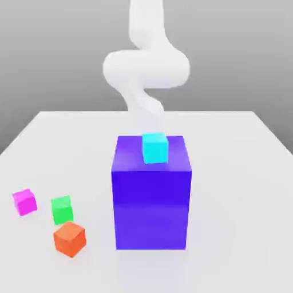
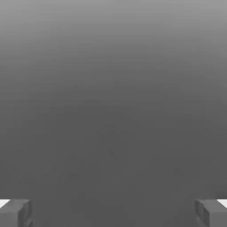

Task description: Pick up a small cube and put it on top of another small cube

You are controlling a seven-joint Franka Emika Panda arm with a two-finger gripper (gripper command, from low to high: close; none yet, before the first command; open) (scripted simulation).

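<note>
The exterior view looks from the front, raised and tilted down across the table (image 1: 240, 171), facing the white arm (image 1: 146, 68) behind the blue block (image 1: 151, 200). The hand view rides just behind the pincer (image 2: 113, 213), looking out between its wide-apart fingertips (image 2: 15, 213) at plain grey. The two views share no object.

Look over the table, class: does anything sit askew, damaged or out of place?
Nothing stands out. The magenta cube, green cube and orange cube rest flat and apart on the table; the cyan cube sits squarely on the blue block.
</note>
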